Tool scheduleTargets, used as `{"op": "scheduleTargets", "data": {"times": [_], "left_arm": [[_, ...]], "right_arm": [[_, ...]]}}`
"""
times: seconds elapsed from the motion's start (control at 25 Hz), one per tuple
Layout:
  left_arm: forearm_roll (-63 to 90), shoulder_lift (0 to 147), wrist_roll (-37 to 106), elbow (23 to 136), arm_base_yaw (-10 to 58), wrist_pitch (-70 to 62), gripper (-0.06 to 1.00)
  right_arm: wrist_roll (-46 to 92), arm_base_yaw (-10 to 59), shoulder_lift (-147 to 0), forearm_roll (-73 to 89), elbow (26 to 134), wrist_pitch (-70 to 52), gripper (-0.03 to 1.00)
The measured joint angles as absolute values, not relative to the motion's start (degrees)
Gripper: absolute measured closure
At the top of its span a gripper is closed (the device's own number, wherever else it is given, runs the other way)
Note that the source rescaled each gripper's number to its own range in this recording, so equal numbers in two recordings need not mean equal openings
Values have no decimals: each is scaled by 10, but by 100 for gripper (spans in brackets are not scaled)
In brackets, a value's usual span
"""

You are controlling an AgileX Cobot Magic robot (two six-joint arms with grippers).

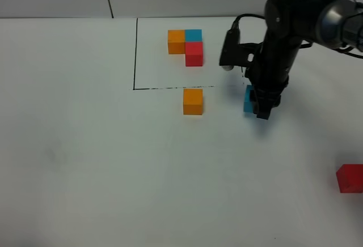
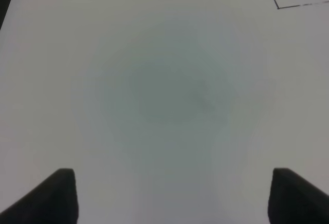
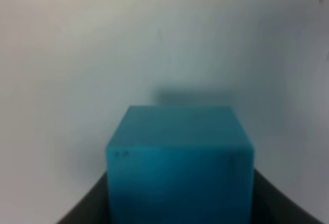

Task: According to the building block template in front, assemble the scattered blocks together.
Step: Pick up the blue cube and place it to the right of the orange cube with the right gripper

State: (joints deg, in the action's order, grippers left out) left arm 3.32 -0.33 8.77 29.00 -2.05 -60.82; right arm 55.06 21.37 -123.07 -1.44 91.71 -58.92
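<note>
Right gripper (image 1: pixel 262 111): pressed shut on the cyan cube (image 1: pixel 248 99). In the right wrist view its dark fingers (image 3: pixel 85 211) flank both sides of that cube (image 3: pixel 180 157). The faces are matte and flat, the edges square, and one face carries faint scuff specks. A soft shadow lies on the table behind it. The cube hangs clear of the table.

Left gripper (image 2: pixel 177 198): spread wide. Two blunt black fingertips (image 2: pixel 61 196) show, with only bare table between them and a corner of the frame line far off.

Table (image 1: pixel 85 162): white, smooth, low sheen.

Nearest item: red cube (image 1: pixel 350 178), matte, at the right edge of the high view, cut off by the picture's edge and well apart from everything else.

Mid-table: orange cube (image 1: pixel 193 101), matte and sharp-cornered, sits just outside the frame's near line. The gripped cyan cube is to its right, near but not touching.

Frame (image 1: pixel 136 54): thin black line. The left side is solid; the near side breaks into dashes toward the right.

Template (image 1: pixel 186 46): inside the frame. Three matte cubes touch in an L: orange and cyan side by side at the back, red in front of the cyan.

Right arm (image 1: pixel 283 32): glossy black casing with black cable loops, coming down from the far right.
</note>
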Motion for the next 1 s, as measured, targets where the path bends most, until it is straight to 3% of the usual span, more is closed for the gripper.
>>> {"op": "scheduleTargets", "data": {"times": [0.36,1.0], "left_arm": [[33,-3,88,290,-21,-608,4],[33,-3,88,290,-21,-608,4]], "right_arm": [[553,252,-1327,-20,1058,-641,94],[574,268,-1352,-6,1065,-613,94]]}}
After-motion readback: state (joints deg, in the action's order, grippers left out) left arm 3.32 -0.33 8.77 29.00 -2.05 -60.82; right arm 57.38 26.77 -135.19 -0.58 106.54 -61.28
